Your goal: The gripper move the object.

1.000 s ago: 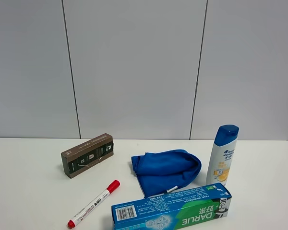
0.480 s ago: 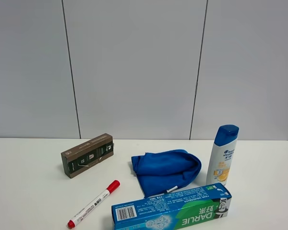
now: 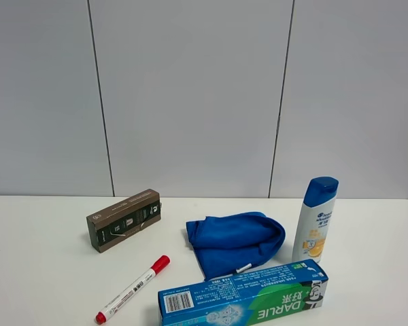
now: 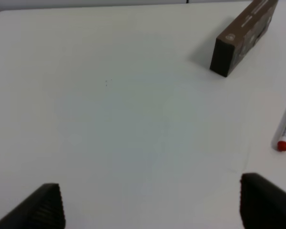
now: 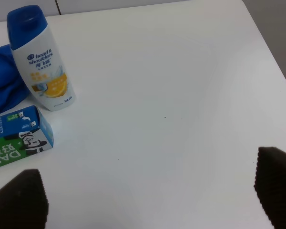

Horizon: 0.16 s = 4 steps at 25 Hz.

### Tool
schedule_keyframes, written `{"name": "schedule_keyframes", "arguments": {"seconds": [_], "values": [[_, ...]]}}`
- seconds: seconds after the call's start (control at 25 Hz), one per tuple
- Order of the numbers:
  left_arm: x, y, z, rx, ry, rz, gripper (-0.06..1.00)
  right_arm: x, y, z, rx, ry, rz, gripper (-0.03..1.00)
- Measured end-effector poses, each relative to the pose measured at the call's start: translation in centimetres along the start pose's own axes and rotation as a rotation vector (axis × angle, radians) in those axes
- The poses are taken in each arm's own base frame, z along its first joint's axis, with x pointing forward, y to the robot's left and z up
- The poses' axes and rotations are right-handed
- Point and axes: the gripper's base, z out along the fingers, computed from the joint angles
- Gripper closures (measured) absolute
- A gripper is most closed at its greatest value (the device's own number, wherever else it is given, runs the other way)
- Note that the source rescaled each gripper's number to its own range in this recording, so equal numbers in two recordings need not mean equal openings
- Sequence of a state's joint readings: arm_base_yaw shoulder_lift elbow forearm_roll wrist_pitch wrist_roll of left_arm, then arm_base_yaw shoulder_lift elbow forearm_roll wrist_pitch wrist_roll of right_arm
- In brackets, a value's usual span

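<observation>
The white shampoo bottle (image 3: 315, 220) with a blue cap and orange label picture stands upright at the right of the table, behind the toothpaste box; it also shows in the right wrist view (image 5: 40, 59). No arm appears in the exterior view. My right gripper (image 5: 148, 198) is open and empty over bare table, well apart from the bottle. My left gripper (image 4: 150, 205) is open and empty over bare table, away from the brown box (image 4: 243, 36).
A brown box (image 3: 124, 219) lies at the left. A blue cloth (image 3: 234, 241) lies in the middle. A red-capped white marker (image 3: 132, 288) and a blue-green toothpaste box (image 3: 243, 295) lie near the front edge. The table's right edge (image 5: 271, 57) shows in the right wrist view.
</observation>
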<state>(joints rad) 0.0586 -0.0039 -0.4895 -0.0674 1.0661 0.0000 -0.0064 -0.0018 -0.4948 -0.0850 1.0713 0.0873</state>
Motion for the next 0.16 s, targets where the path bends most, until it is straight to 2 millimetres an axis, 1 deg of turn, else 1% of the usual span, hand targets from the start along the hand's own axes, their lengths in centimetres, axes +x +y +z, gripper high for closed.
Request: {"name": "schedule_keyframes", "arguments": {"seconds": [0.16], "values": [[0.00, 0.00, 0.00, 0.000, 0.000, 0.000, 0.35, 0.00, 0.00, 0.00, 0.000, 0.000, 0.000, -0.03]]}}
